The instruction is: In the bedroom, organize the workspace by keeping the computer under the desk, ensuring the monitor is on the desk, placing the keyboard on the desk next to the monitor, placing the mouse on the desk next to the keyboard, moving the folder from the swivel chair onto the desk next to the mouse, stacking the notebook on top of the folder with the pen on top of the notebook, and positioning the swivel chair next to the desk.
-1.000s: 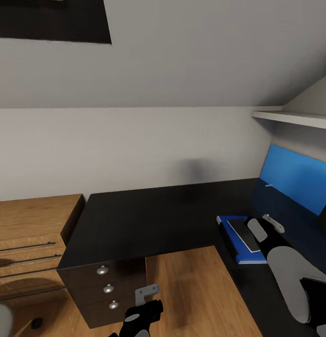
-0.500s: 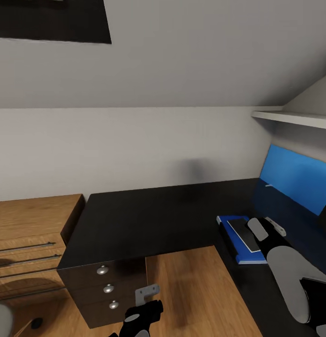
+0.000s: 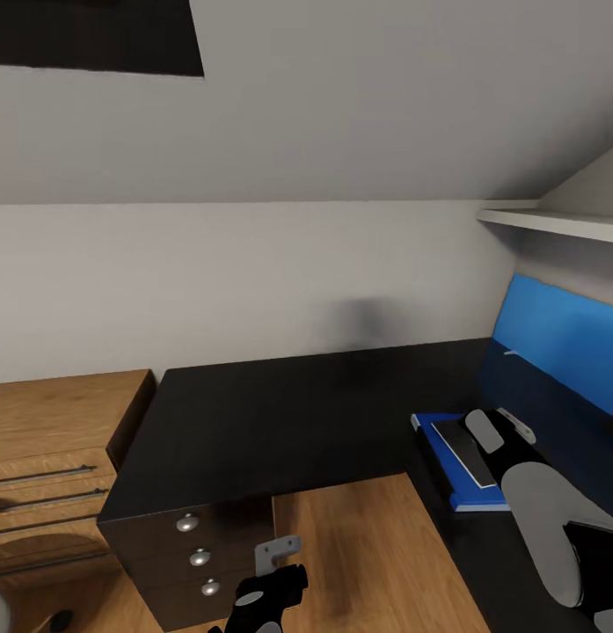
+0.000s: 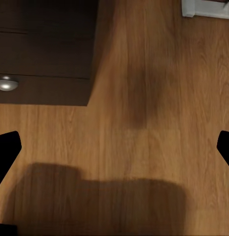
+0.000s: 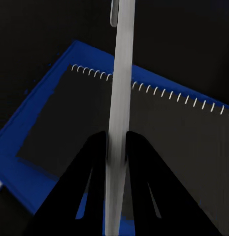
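Note:
On the right wing of the black desk (image 3: 288, 413) lies the blue folder (image 3: 438, 441), with the grey spiral notebook (image 3: 460, 450) flat on top of it. My right arm (image 3: 539, 501) reaches over them. In the right wrist view my right gripper (image 5: 115, 140) is shut on the whitish pen (image 5: 120, 98), which hangs just above the notebook (image 5: 158, 137) and folder (image 5: 40, 123). The pen (image 3: 515, 424) does not show in the head view. My left gripper (image 4: 114, 147) is open and empty, low over the wooden floor near the desk's drawer unit (image 3: 192, 549).
A light wooden drawer chest (image 3: 51, 457) stands left of the desk. The blue rear panel (image 3: 561, 338) and a white shelf (image 3: 552, 220) rise at the right. A white desk leg (image 4: 208, 7) and a drawer knob (image 4: 7, 83) lie close to the left gripper.
The right gripper has carried the pen a little closer over the notebook. The whole head view has shifted slightly, so the camera moved. The left arm is unchanged.

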`<state>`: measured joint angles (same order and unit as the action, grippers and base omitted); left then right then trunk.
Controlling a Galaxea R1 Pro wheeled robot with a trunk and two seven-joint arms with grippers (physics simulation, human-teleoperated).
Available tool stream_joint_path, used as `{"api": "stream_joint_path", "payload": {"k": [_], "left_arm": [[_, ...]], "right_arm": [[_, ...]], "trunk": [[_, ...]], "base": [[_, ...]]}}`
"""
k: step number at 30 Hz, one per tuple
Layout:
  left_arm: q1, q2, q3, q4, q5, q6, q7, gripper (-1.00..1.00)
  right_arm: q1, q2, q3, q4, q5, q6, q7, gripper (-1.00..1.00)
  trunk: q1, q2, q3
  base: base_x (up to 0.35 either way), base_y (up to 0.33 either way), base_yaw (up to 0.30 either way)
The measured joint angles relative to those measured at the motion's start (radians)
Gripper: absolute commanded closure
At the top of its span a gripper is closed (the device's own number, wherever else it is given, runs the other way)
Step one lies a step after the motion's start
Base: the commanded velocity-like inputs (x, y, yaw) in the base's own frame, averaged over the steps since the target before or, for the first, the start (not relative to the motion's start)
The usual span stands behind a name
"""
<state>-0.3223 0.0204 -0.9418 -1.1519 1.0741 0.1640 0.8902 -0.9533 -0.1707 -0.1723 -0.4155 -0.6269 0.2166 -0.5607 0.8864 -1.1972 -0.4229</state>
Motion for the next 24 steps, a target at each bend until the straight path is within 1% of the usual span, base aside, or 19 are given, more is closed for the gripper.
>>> {"api": "stream_joint_path", "payload": {"k": [4, 9, 24], "left_arm": [[0.0, 0.0, 0.0, 0.0, 0.001, 0.0, -0.001, -1.0], [0.0, -0.001, -0.001, 0.0, 0.001, 0.0, -0.006, -1.0], [0.0, -0.003, -0.001, 0.001, 0.002, 0.002, -0.002, -1.0]], "right_arm": [[0.0, -0.001, -0.001, 0.003, 0.0, 0.0, 0.001, 1.0], [0.0, 0.0, 0.0, 0.006, -0.001, 0.0, 0.002, 1.0], [0.0, 0.0, 0.0, 0.007, 0.0, 0.0, 0.001, 1.0]], "trunk": [[0.0, 0.0, 0.0], [0.001, 0.0, 0.0], [0.058, -0.105, -0.047]], "base": [[0.116, 0.0, 0.0], [0.018, 0.0, 0.0], [0.001, 0.0, 0.0]]}}
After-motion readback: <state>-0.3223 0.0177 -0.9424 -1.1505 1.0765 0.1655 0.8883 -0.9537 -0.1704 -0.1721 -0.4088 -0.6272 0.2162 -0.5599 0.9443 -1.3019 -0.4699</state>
